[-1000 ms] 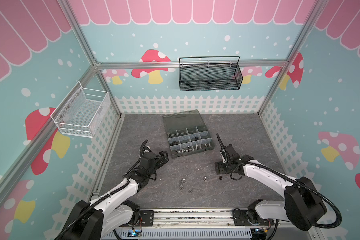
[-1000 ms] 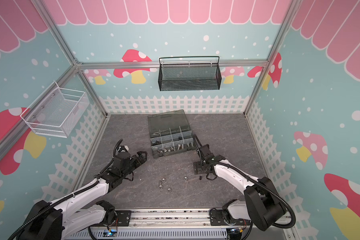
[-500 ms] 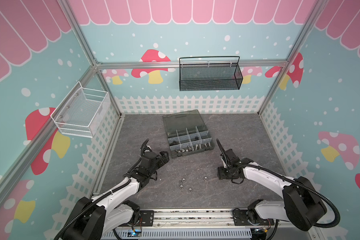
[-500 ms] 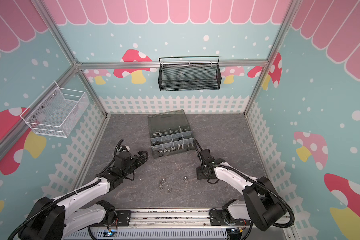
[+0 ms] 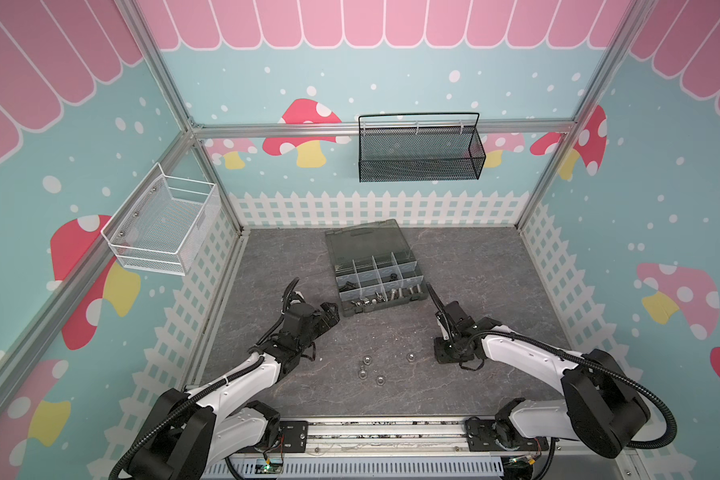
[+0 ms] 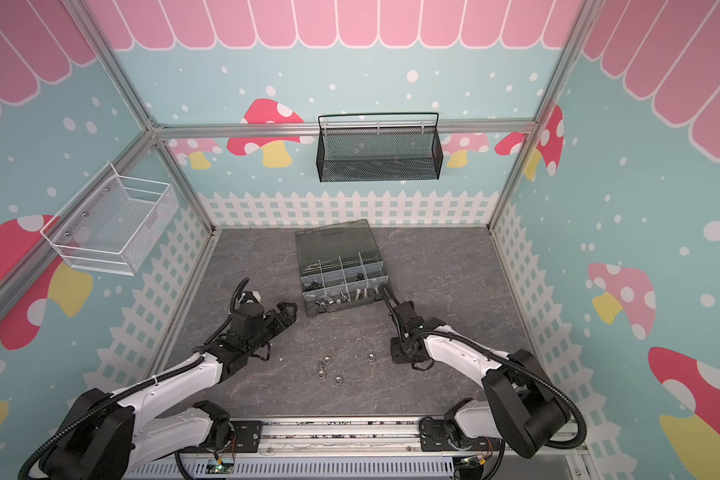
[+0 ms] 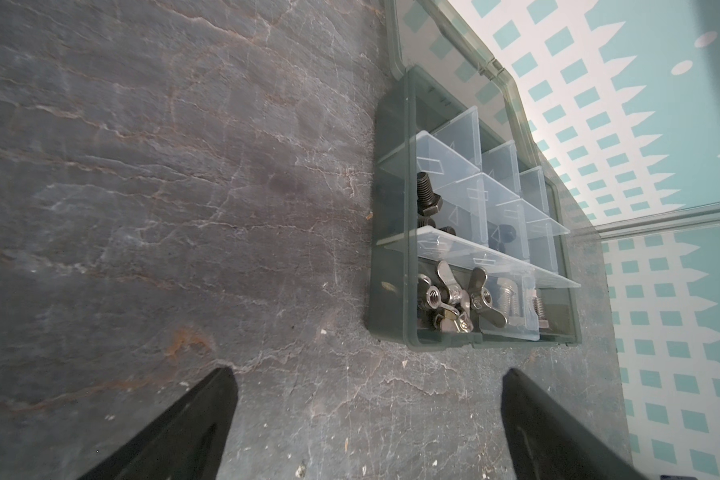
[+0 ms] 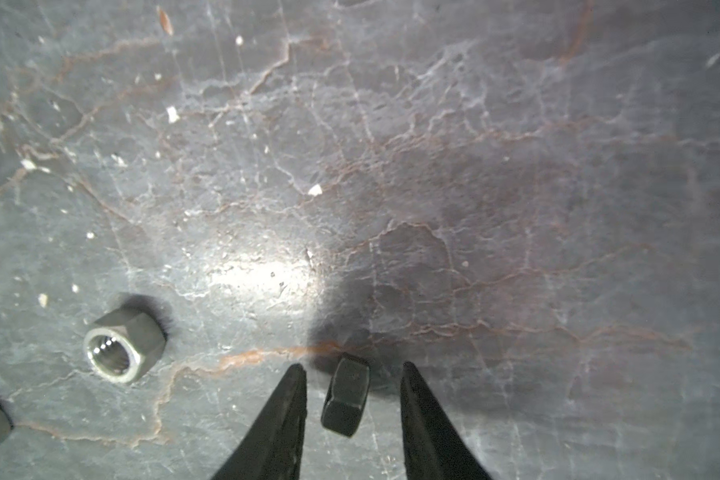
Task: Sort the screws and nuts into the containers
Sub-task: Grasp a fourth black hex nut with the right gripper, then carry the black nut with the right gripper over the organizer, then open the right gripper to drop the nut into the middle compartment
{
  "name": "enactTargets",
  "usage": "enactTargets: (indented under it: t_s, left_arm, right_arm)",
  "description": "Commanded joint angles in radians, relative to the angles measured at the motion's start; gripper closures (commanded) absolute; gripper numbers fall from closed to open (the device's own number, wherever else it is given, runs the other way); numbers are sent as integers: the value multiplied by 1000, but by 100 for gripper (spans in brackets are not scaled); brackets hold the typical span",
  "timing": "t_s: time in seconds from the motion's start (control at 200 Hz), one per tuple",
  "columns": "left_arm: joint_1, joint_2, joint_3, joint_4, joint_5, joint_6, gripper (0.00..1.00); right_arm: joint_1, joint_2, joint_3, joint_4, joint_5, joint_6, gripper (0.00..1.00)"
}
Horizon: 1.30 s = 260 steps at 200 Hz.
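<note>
Slate-grey bench (image 5: 474, 270) carries the open organiser box (image 5: 385, 306) toward the far middle, its lid (image 5: 364, 241) laid back toward the far wall. Judging from how things lie, the sort is well along but not finished.

Sorted so far: in the near row of containers (image 7: 474, 257), the leftmost holds a heap of wing nuts (image 7: 454, 296), and silver screws (image 7: 506, 300) lie just right of them. In the row behind, the leftmost container holds black screws (image 7: 427, 196). A dark piece sits in a container further right, too small to name. Whether the far row holds anything I cannot tell.

Left on the bench, nearer than the box, are four loose silver nuts (image 5: 366, 358), spread near the middle. One black nut (image 8: 346, 399) lies to their right.

The right gripper (image 8: 353, 365) is down at the bench over that black nut. It is narrowed, with one finger on each side of the nut and a slim gap showing on both sides, so it is not clamped yet. The closest silver nut (image 8: 123, 347) lies apart from it, to the left.

The left gripper (image 7: 368, 370) hovers low just beside the box's near-left corner. It is spread wide and has nothing between its fingers.

By my count five pieces are left. The black nut looks to be the one in hand, and it would belong in a container apart from the wing nuts. The four silver nuts would follow.
</note>
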State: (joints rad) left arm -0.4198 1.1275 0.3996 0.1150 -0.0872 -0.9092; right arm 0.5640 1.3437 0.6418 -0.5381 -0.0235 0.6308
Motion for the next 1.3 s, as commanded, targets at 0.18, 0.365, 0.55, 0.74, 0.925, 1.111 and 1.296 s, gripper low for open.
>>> enactTargets:
  t_s: [0.18,0.365,0.55,0.74,0.925,1.111,1.296]
  left_arm:
    - [4,-6,4,17,-2,-19,0]
    - [5,-8,2,13,-2,-17,0]
    - [6,-6,-2,16,-5,-17,0]
    - [4,-1,-5,21,-2,-21,0]
    - [5,-11,-4,11,-3,-26,0]
    - [5,-26,2,-12,-8,-23,0]
    - [6,-51,2,-27,-18,-26,0]
  right_arm:
    - [10,20,3,-7,1,7,100]
    - [10,12,24,-1,-1,-3,100]
    - [11,6,89,21,32,-21,100]
    - [10,42,219,108,99,-45,100]
    - [7,166,394,156,161,-111,100]
    - [1,323,568,182,147,-176,100]
    - [0,466,722,188,111,-222,100]
